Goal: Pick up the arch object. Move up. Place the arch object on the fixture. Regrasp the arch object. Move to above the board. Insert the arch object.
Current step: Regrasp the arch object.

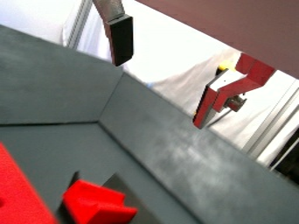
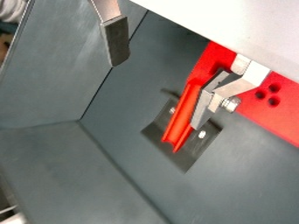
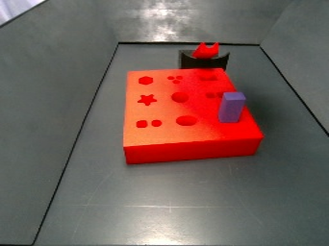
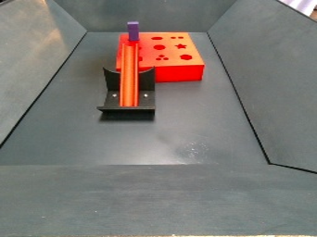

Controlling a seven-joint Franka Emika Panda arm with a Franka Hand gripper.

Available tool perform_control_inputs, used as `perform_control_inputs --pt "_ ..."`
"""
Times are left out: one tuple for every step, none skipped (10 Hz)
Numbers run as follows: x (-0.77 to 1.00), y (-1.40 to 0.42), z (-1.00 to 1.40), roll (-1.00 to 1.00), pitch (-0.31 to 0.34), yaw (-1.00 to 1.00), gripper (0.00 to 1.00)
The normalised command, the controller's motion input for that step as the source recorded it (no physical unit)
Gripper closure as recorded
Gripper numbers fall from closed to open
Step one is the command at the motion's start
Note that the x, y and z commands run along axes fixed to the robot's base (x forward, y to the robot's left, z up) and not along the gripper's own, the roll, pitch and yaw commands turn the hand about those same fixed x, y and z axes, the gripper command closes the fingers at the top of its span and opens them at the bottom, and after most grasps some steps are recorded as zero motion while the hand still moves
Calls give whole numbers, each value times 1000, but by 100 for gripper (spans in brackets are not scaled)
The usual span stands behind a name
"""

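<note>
The claw [image 2: 163, 74] hangs spread and empty above the fixture [image 2: 187, 144], where the arch object [image 4: 128, 74] lies lengthwise in the scoop; placing looks done. Regrasp and insertion remain, with the board [image 4: 173, 54] at the fixture's one o'clock

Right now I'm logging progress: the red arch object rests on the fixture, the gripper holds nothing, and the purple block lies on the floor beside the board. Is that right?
One thing is wrong: the purple block stands on the board, near its edge, as a side view shows. The arch object does rest on the fixture, and the gripper holds nothing.
</note>
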Motion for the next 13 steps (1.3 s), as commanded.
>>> perform_control_inputs --pt "103 -50 -7 639 173 219 0" --pt "101 -54 -8 449 141 231 0" --pt "96 -36 3 262 94 236 0" --pt "88 -35 4 215 66 235 0" --pt "76 -40 -8 177 16 224 0" --pt "79 -47 -3 166 -1 204 0" --pt "33 45 -1000 103 -76 174 0" --pt "34 45 -1000 101 -79 157 0" --pt "45 44 -1000 86 -120 106 0" --pt "49 42 -1000 70 -141 61 0" --pt "53 41 -1000 64 -153 28 0" --pt "53 40 -1000 65 -152 6 0" --pt "52 37 -1000 62 -143 -33 0"
